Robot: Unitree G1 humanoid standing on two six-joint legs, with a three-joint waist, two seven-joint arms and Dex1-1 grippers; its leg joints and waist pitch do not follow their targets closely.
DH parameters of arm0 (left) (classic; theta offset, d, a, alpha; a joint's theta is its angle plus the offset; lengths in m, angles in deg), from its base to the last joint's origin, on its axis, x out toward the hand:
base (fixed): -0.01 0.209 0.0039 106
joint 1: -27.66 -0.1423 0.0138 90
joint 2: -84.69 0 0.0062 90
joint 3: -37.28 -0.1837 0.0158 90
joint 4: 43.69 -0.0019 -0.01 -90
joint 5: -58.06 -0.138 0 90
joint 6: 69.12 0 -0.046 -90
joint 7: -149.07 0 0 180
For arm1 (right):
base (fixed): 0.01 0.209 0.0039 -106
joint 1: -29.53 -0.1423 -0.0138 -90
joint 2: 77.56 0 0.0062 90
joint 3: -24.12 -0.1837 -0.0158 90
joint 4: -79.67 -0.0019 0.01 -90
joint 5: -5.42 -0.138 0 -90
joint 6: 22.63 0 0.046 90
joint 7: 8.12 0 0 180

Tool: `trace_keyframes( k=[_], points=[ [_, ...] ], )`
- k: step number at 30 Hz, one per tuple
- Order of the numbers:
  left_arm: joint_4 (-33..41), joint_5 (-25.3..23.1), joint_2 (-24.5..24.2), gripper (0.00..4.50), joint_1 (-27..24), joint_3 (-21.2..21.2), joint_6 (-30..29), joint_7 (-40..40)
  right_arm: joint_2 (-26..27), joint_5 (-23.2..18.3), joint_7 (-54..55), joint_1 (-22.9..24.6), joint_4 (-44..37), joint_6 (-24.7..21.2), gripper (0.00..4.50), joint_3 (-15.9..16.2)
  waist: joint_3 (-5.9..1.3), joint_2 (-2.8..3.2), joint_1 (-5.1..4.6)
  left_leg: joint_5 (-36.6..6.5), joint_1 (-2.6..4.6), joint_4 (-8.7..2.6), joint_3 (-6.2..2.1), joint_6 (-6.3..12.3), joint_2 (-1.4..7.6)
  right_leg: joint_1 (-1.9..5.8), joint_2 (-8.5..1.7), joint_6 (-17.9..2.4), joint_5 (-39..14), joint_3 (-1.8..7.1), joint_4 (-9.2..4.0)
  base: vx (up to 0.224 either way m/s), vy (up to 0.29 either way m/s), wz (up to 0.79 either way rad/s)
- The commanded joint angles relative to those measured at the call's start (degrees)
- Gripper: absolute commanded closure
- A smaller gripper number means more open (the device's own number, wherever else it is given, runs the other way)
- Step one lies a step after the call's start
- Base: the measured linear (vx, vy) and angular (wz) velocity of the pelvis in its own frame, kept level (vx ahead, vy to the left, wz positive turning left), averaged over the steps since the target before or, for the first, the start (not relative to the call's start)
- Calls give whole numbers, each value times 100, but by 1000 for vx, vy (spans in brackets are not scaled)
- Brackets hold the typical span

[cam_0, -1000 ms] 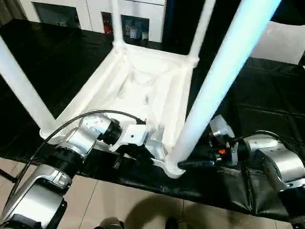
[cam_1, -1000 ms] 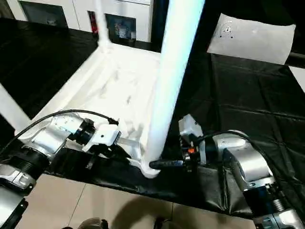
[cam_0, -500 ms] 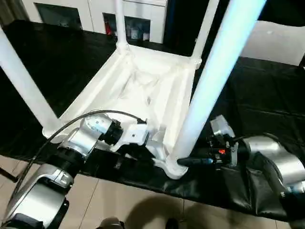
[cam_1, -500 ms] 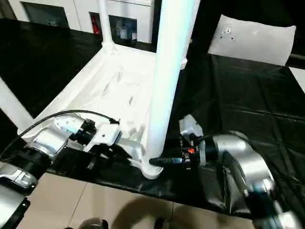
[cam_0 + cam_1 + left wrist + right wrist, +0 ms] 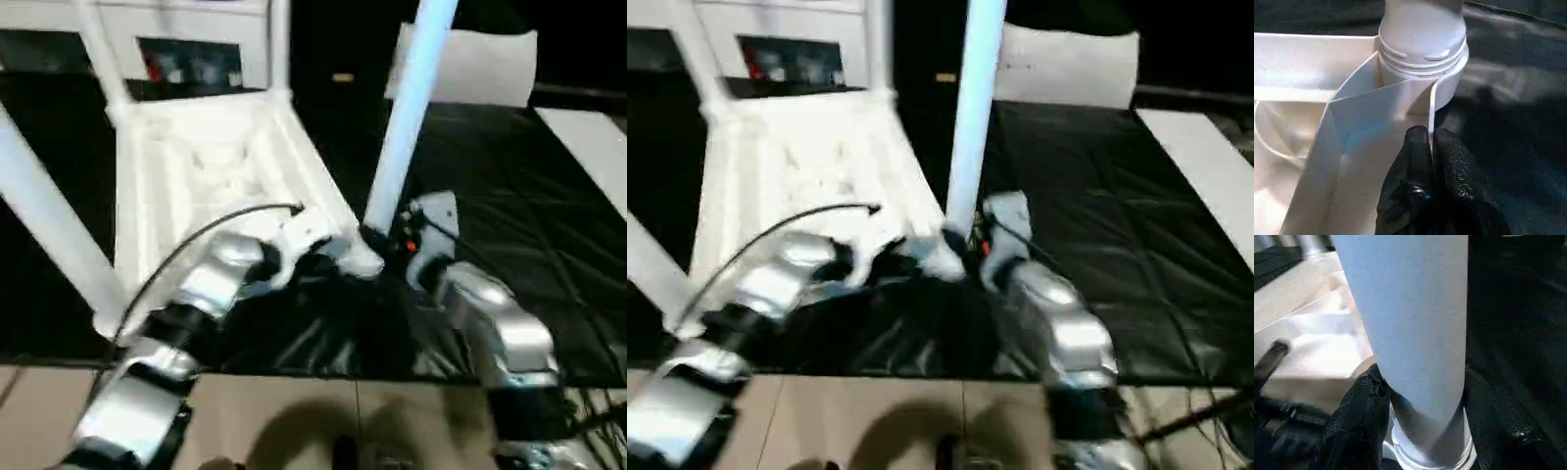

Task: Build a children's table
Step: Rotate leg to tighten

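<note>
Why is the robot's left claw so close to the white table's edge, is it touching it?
Touching. The left wrist view shows the left gripper pinching the table's thin side wall between both fingers.

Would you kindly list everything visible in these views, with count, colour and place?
Table top: one, white, upside down on the black cover, ribbed underside facing up.
Legs: four, white, standing up from the corner sockets.
Cover: one, black, under the table.
Cabinet: one, white with glass doors, behind.
White panel: one, far right behind.
Left gripper: black fingers shut on the table top's thin rim beside a socket.
Right gripper: black fingers around the near leg's base.
</note>
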Motion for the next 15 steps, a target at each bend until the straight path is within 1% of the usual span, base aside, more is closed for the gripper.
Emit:
trace_keyframes(
  k=[1,2,3,4,5,6,7,8,9,10,11,12,13,14,15],
  points=[
    [392,134,355,450,134,76,-98,-382,303,1,90,-64,283,-267,257,380,-213,-126,30,-1644,356,467,77,167,-378,-296,-542,683,-6556,13,-1494,115,-21,-22],
    [473,127,423,450,118,116,-194,-541,415,28,269,-114,329,-319,257,354,-320,-101,27,-1325,-37,268,19,290,-276,262,-704,747,-6197,78,-1311,115,-21,-22],
    [545,117,466,450,106,135,-268,-637,503,77,417,-151,352,-361,257,326,-350,36,107,-1072,-324,-166,-177,317,49,587,-712,743,-4851,-18,-1033,108,35,-38],
    [595,106,474,450,94,127,-301,-654,553,47,431,-154,349,-374,257,298,-426,161,117,-1031,-256,-267,-247,292,139,539,-589,616,-4029,-55,-960,51,32,-5],
    [667,85,454,450,72,100,-320,-652,567,35,423,-133,313,-363,257,297,-439,210,70,-1001,-218,-376,-325,336,305,495,-533,156,-2404,-9,-792,51,32,-5],
    [696,74,431,450,61,80,-317,-632,553,38,400,-113,285,-342,223,308,-418,177,73,-938,-198,-431,-278,344,304,418,-472,-359,-1582,54,-706,0,0,0],
    [735,55,375,450,38,36,-329,-569,505,40,360,-84,255,-278,203,313,-392,132,64,-1148,-165,-438,-200,329,234,365,-425,-602,-1829,85,-724,0,0,0],
    [765,37,297,450,11,-1,-310,-477,458,-3,298,-53,216,-212,186,269,-389,119,54,-1256,-155,-436,-193,324,211,356,-432,-644,-2065,103,-723,0,0,0],
    [788,33,222,450,-15,-29,-275,-374,418,-64,229,-28,172,-174,186,208,-404,109,51,-1287,-155,-428,-173,383,180,342,-442,-675,-2361,138,-751,0,0,0],
    [802,31,150,450,-36,-38,-253,-294,353,-98,117,-8,131,-91,183,189,-420,138,42,-1134,-205,-434,-178,451,200,370,-456,-735,-2251,164,-718,0,0,0],
    [820,31,100,450,-55,-48,-219,-232,308,-117,41,7,93,-45,178,182,-430,143,35,-1062,-224,-434,-179,484,212,374,-453,-755,-2144,167,-706,0,0,0],
    [832,30,69,450,-67,-55,-197,-192,279,-129,-8,18,69,-16,167,177,-456,138,32,-904,-238,-419,-172,531,219,378,-449,-815,-1884,175,-671,0,0,0],
    [887,42,-67,450,-125,-71,-189,-35,107,-194,-283,80,-69,88,154,182,-462,121,33,-775,-253,-405,-154,593,210,378,-446,-883,-1702,190,-639,0,0,0],
    [906,47,-109,450,-143,-75,-207,2,43,-220,-391,104,-117,116,144,192,-462,115,37,-749,-262,-395,-137,641,196,376,-438,-908,-1671,195,-639,0,0,0],
    [906,58,-192,450,-170,-104,-107,129,-110,-242,-597,158,-202,160,139,232,-458,107,64,-756,-246,-376,-107,697,174,346,-433,-915,-1734,208,-651,0,0,0]
  ],
)
